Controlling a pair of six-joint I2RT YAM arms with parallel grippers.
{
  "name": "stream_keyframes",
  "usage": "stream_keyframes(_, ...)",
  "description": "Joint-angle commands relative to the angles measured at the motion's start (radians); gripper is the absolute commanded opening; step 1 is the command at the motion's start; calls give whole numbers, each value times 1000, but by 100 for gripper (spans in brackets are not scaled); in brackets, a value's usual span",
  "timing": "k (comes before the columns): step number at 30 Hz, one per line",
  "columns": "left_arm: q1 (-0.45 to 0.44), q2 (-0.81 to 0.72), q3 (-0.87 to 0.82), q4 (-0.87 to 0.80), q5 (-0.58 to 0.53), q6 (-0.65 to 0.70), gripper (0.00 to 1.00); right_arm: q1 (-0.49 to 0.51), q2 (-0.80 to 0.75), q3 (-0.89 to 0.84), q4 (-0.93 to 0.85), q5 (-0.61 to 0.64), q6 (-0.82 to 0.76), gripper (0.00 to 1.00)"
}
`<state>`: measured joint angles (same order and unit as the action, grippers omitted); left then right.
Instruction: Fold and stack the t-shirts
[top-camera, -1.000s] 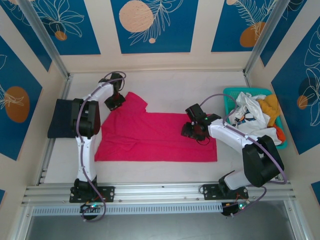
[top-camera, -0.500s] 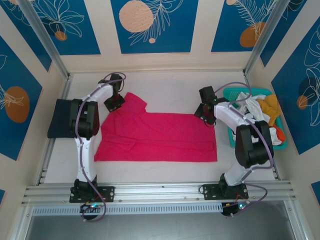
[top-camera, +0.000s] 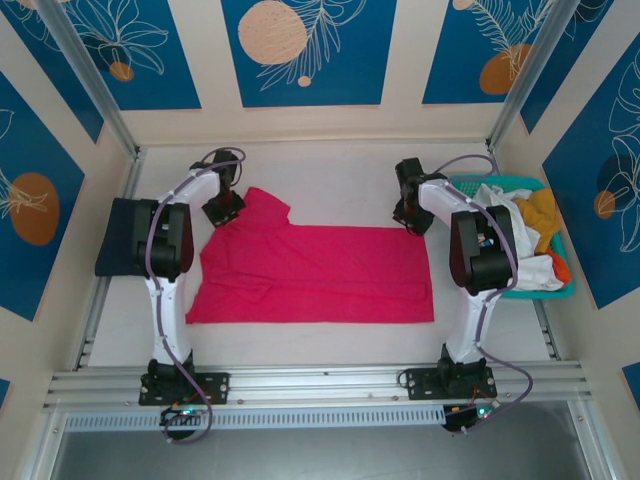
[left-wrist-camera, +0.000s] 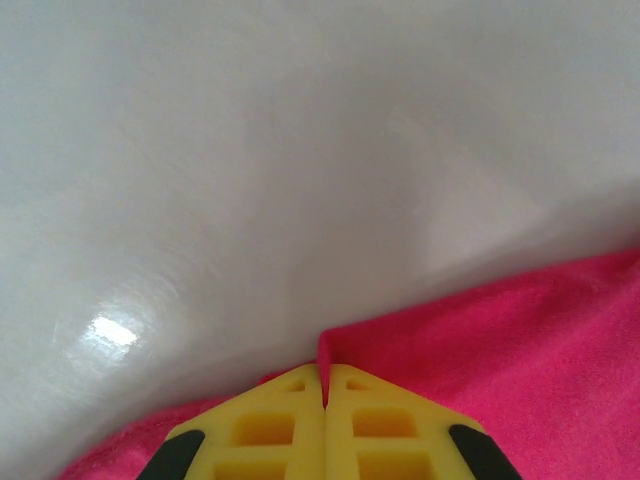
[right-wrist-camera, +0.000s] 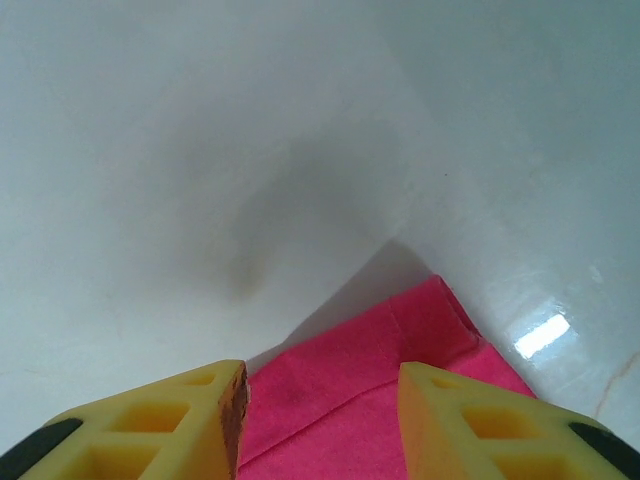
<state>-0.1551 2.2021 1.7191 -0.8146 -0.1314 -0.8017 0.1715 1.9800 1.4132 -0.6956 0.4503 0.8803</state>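
1. The pink shirt lies flat on the table.
2. The left gripper is at its far-left sleeve, the right gripper at its far-right corner.
3. A navy shirt lies at the left.
4. The basket, at the right, holds a white shirt and a yellow shirt.

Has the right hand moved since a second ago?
Yes. The right hand moved from over the pink t-shirt to its far right corner, closer to the teal basket.

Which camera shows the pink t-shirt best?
Top external: nearly all the pink t-shirt lies spread out there. Left wrist shows cloth pinched in the shut left gripper; right wrist, one corner at the open right gripper.
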Motion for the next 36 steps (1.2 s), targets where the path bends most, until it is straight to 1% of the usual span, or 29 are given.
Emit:
stream_keyframes(1,9,-28,-15,-4,11,19,0,-1,24,30,-57,15,36,44)
stream_keyframes(5,8,-28,-15,0,17,19,0,-1,51,39,-59,3,35,44)
stream_keyframes(12,8,-36,-24,7,22,27,0,-6,105,74,-78,2,23,38)
stream_keyframes(16,8,-39,-29,8,23,30,0,-3,75,80,-76,9,19,38)
stream_keyframes(21,8,-41,-31,12,24,31,0,1,23,83,-95,48,13,41)
stream_keyframes(24,8,-40,-29,17,28,30,0,-4,19,82,-99,66,14,41)
stream_keyframes(32,9,-39,-30,17,30,32,0,-15,75,107,-96,47,2,40)
stream_keyframes(36,8,-37,-31,17,33,33,0,-18,107,120,-94,42,-2,37)
